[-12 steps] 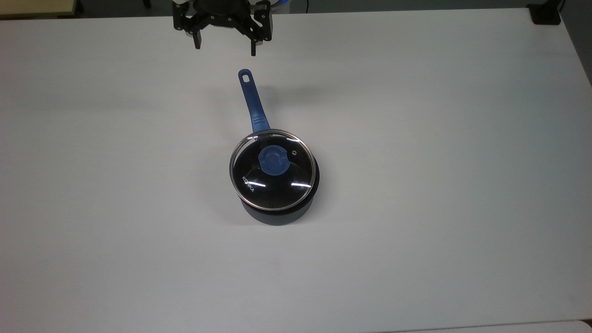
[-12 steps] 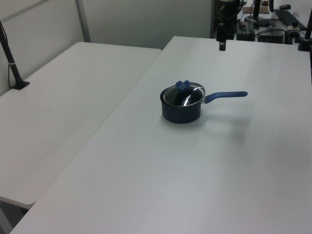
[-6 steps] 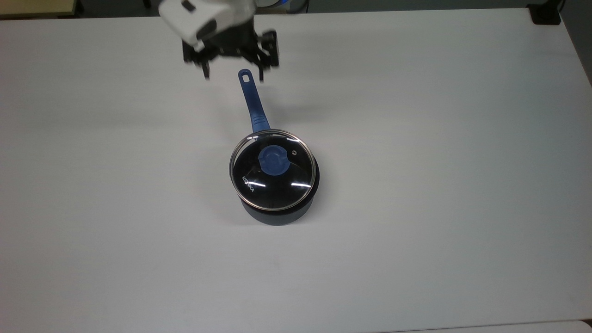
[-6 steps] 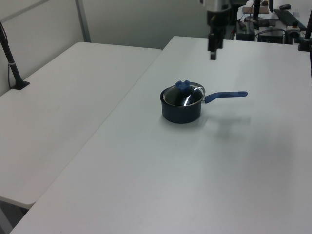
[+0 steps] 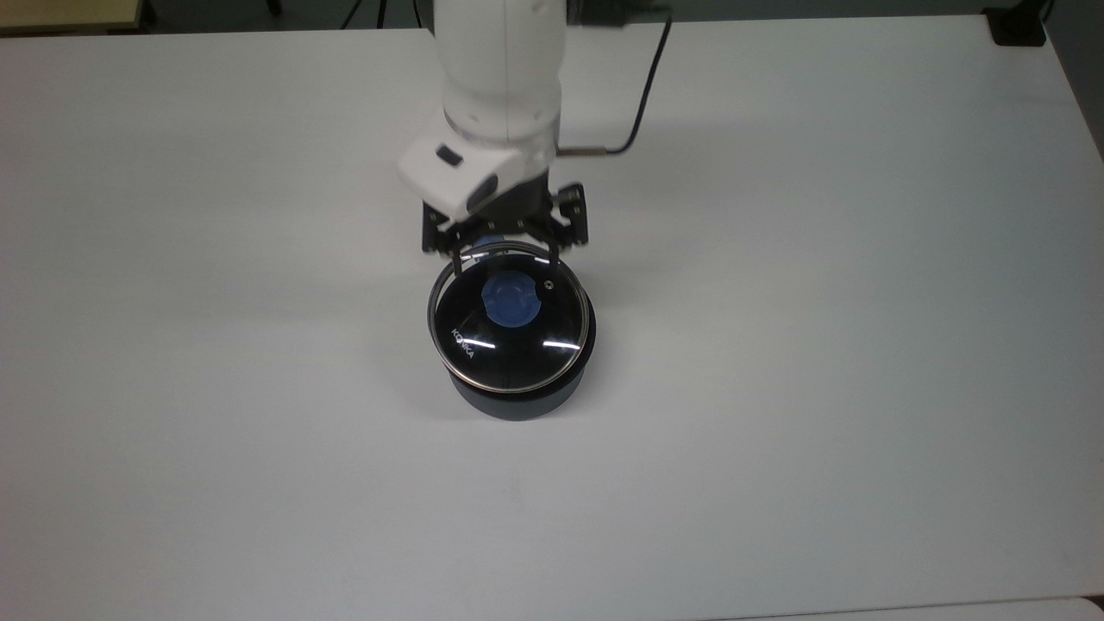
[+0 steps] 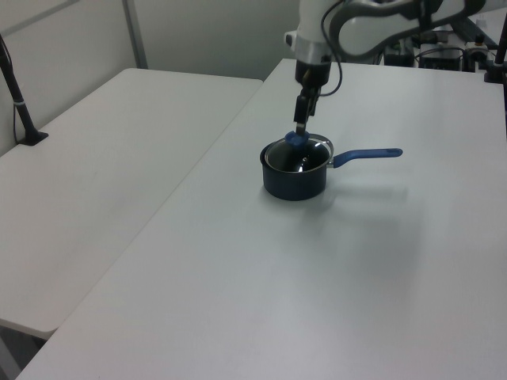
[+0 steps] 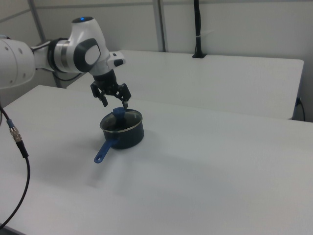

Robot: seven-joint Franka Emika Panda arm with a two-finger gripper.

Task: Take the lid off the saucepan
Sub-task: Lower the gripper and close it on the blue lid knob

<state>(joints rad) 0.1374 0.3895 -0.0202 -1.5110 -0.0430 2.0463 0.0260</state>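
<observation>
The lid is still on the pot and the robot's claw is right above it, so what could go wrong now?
1. The knob is small. In the top view the open gripper sits nearer the lid's rim than its centre, so it might miss the knob and bump the glass.
2. The saucepan stands loose on the smooth table, so a sideways nudge could slide it.
3. A weak pinch on the knob might let the lid slip and drop back.

Evenly bright from overhead; two white glare streaks on the lid (image 5: 509,323), soft diffuse shadows across the counter (image 5: 776,388) around the saucepan (image 5: 517,401), slightly dimmer toward the top view's corners
</observation>
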